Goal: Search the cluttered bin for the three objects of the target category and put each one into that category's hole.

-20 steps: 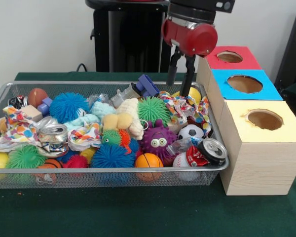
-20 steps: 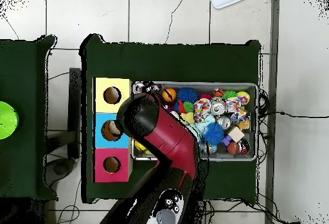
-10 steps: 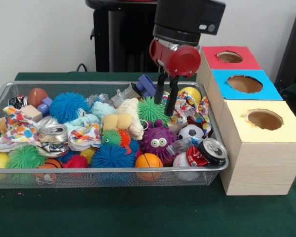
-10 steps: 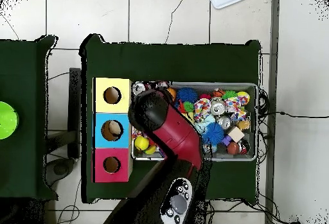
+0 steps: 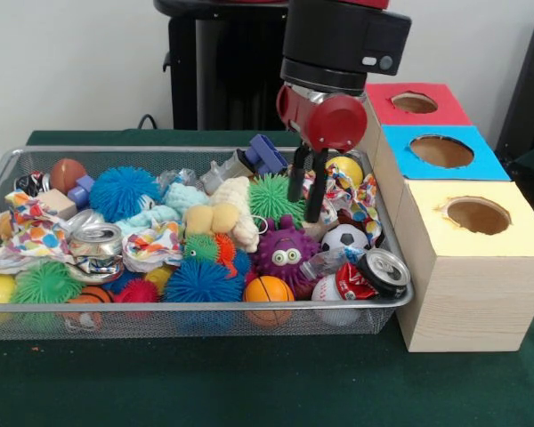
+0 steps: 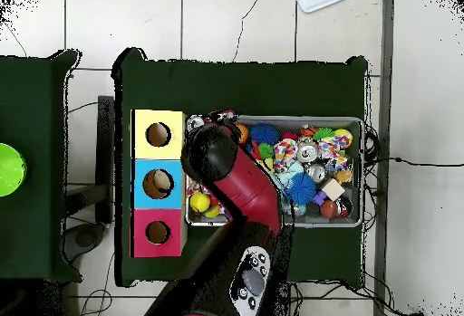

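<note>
The red and black arm (image 5: 338, 53) hangs over the right end of the wire bin (image 5: 196, 316), and its end effector (image 5: 306, 191) points down towards the toys. The two black fingers (image 5: 295, 174) stand a little apart, with nothing between them. Their tips are well above the toys.

The bin is full — a purple monster toy (image 5: 287, 256), a small soccer ball (image 5: 345, 237), a little orange basketball (image 5: 269, 290), a blue spiky ball (image 5: 123, 191) and a crushed can (image 5: 98, 242) (there is another can (image 5: 383, 271) in the front right corner).

Next to the bin on the green bench (image 5: 249, 382) stand three boxes in a row, each with a round hole on top — the yellow box (image 5: 476, 258), the blue box (image 5: 440, 153), the red box (image 5: 416, 104).

From above, the arm (image 6: 237, 195) hides the bin's end by the boxes.
</note>
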`<act>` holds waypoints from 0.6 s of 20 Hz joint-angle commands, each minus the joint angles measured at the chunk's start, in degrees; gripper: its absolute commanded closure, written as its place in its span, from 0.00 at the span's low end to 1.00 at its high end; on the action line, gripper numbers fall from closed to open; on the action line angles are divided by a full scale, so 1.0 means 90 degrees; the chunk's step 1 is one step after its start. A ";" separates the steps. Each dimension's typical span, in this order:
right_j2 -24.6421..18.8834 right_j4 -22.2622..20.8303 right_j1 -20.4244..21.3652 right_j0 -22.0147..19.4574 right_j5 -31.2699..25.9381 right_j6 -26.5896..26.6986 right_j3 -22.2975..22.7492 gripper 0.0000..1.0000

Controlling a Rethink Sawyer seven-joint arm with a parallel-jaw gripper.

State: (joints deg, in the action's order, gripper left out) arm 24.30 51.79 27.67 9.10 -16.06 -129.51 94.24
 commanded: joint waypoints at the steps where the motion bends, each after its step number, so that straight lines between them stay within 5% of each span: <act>1: -0.0833 0.0572 -0.0184 0.0179 0.0056 -0.2260 0.0413 0.00; 12: -0.0799 0.0874 -0.0313 0.0369 0.0158 -0.2505 0.0426 0.00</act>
State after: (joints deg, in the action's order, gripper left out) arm 24.00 56.18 27.51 13.41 -16.03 -135.07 94.27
